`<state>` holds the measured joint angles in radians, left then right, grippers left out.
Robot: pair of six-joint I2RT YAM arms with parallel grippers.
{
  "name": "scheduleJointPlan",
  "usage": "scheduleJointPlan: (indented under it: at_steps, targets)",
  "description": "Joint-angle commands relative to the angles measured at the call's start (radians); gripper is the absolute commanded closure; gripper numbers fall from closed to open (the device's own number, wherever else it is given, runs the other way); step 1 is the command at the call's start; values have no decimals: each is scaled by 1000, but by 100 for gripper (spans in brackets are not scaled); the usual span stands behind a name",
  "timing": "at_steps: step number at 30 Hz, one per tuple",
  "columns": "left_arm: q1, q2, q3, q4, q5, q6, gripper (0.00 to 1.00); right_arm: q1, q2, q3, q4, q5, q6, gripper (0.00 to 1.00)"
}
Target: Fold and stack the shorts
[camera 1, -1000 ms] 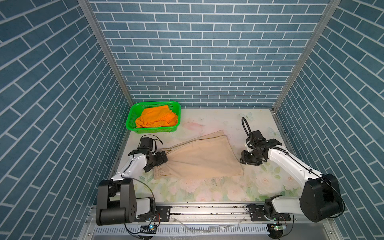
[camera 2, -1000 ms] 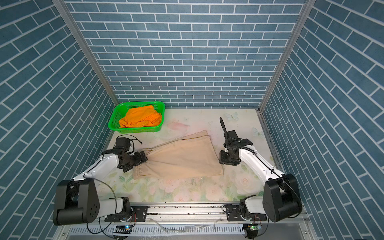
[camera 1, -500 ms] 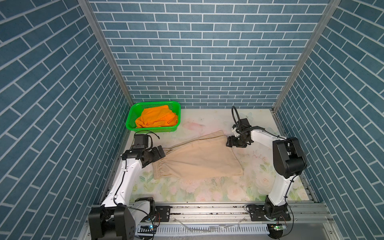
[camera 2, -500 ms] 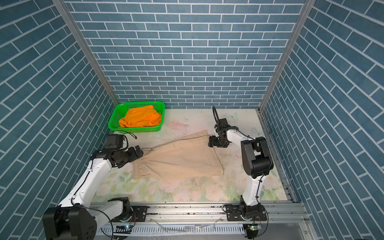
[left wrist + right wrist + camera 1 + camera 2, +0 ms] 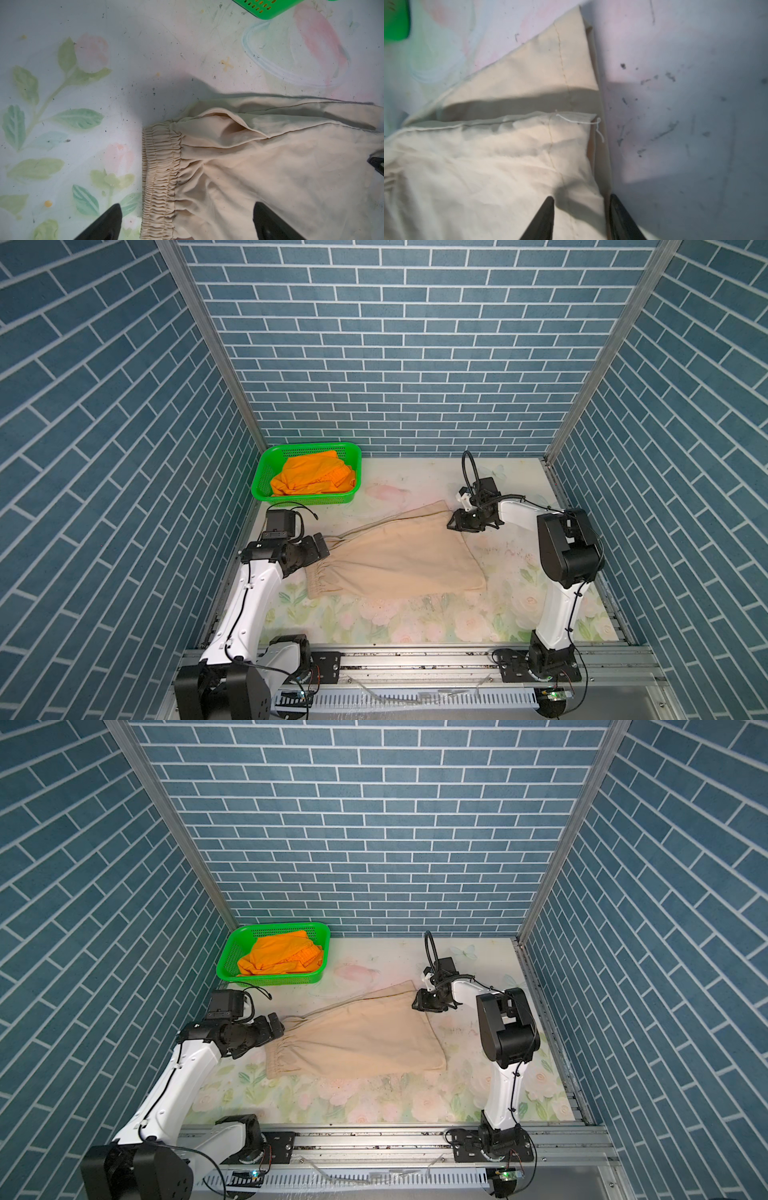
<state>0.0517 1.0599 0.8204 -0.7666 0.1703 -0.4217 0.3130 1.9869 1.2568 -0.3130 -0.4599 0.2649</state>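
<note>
And here we are: the beige shorts (image 5: 399, 560) lie spread flat across the middle of the flowered tabletop (image 5: 415, 622), the gathered waistband (image 5: 328, 583) toward the left arm and the leg ends toward the right arm. The orange shorts (image 5: 311, 477) sit bunched in the green basket (image 5: 307, 499) at the far left corner, well apart from the beige pair; both top views show it, orange shorts (image 5: 278, 957) in basket (image 5: 270, 979).

The left gripper (image 5: 320, 545) hangs at the far end of the waistband, jaws spread wide and holding nothing. Its wrist view confirms it: the left gripper (image 5: 187, 224) has one black finger over bare tabletop and one over the cloth, with the waistband (image 5: 160, 166) between them.

Over on the other side, the right gripper (image 5: 457, 524) is down at the far hem corner (image 5: 444, 506) of the beige shorts (image 5: 357, 1036). The wrist view shows the right gripper (image 5: 580, 199) with its jaws drawn fairly close, one finger on the cloth, one right at the hem's edge. Whether they actually pinch the fabric, I cannot tell
</note>
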Motion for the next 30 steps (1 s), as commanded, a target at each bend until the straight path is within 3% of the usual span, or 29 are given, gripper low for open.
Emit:
scheduleJointPlan:
  at_steps: [1,3,4,11,20,21,24,25,30]
  targets:
    - [-3,-11,17,-8,8,14,0,3,60,-7,25,-57,41,74]
    - [-3,-13,16,-3,16,18,0,0,56,3,10,-43,36,94]
    - [-3,-13,13,2,22,17,0,-5,49,12,-12,-21,29,100]
    - [-11,19,0,49,70,20,0,-130,-37,20,-180,81,-30,100]
    - [-142,151,62,135,72,39,0,-327,-144,-44,-255,163,-75,100]
    - [-144,163,71,138,72,36,0,-334,-152,-38,-256,165,-78,98]
    - [-142,155,102,121,19,39,0,-336,-203,-17,-266,184,-79,63]
    - [-141,143,116,111,-6,46,0,-337,-231,-12,-265,195,-75,56]
    - [-104,60,185,52,-115,52,0,-262,-409,-11,-263,261,-101,43]
